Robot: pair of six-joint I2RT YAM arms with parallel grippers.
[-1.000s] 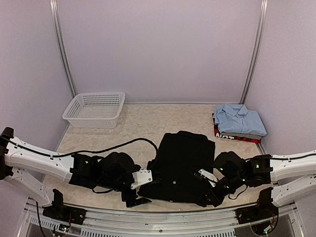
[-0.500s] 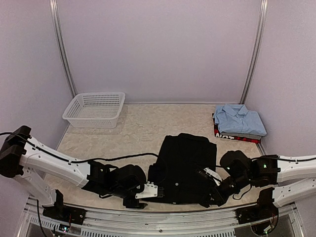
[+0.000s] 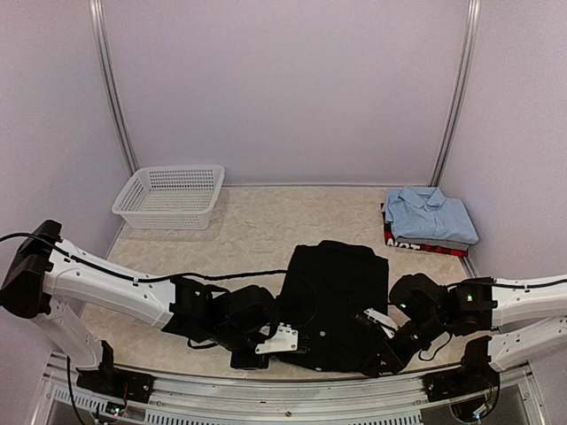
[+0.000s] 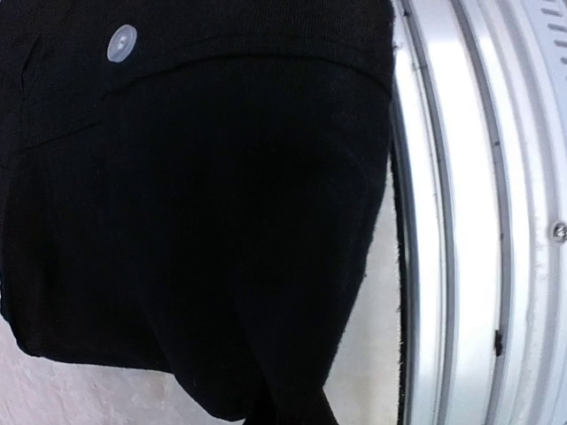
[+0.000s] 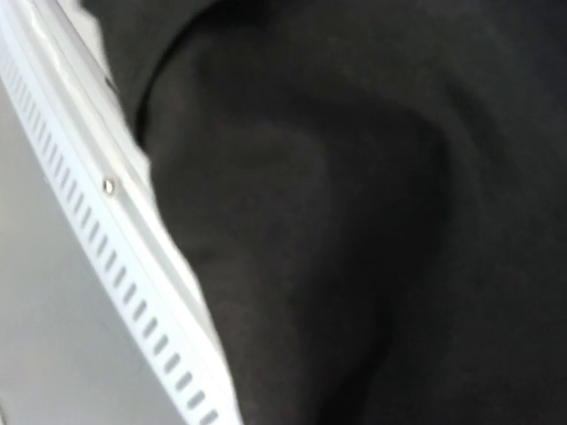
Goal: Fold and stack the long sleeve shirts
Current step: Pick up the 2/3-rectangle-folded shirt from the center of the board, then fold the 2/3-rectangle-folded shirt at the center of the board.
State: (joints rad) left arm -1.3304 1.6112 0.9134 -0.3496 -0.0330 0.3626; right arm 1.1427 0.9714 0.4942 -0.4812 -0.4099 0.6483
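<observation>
big shirt (image 3: 332, 297) front centre on the counter (image 3: 257, 226), basket (image 3: 168, 197) back left, three folded shirts (image 3: 430, 220) stacked back right

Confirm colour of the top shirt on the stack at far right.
The top shirt is light blue; top external view shows it best.

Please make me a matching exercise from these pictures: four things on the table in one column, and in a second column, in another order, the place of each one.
Things
1. basket
2. black shirt
3. blue shirt
4. red-and-black shirt

Places
A. on top of the pile at the far right
B. far left of the table
C. in the pile at the far right, under another shirt
D. at the near edge, in the middle

Right pairs: 1-B, 2-D, 3-A, 4-C
</observation>
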